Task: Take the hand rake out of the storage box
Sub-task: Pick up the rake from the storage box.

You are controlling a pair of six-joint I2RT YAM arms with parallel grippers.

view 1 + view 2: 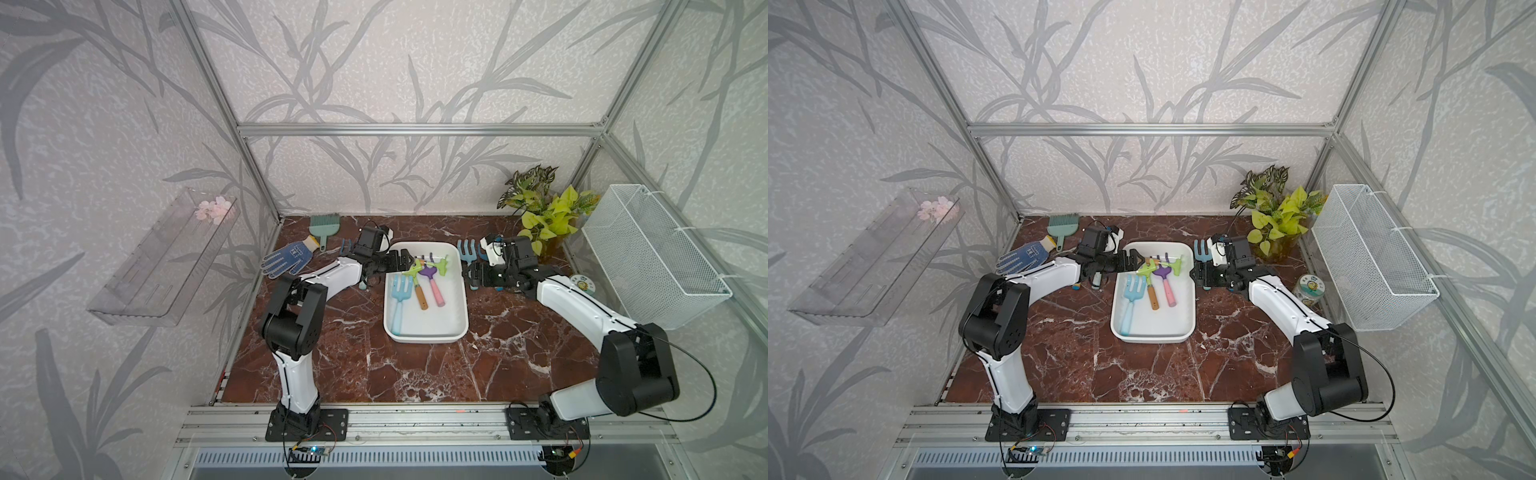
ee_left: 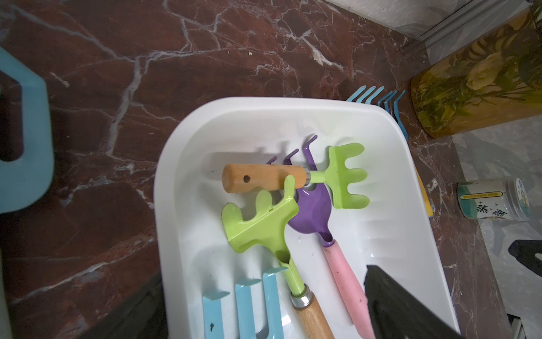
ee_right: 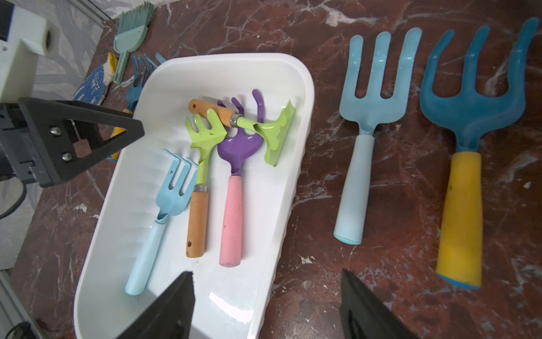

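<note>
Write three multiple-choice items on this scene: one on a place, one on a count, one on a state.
1. Where does the blue glove lie?
A. in the clear wall tray
B. on the table beside the green brush
C. in the wire basket

2. How many rakes lie in the storage box?
A. two
B. four
C. six

3. How is the left gripper?
A. shut on a rake
B. shut on the glove
C. open, holding nothing

Key:
1 B, it lies on the table next to the brush.
2 B, a light blue rake, a purple rake, a lengthwise green rake and a crosswise green rake.
3 C, its jaws stand apart with nothing between.
</note>
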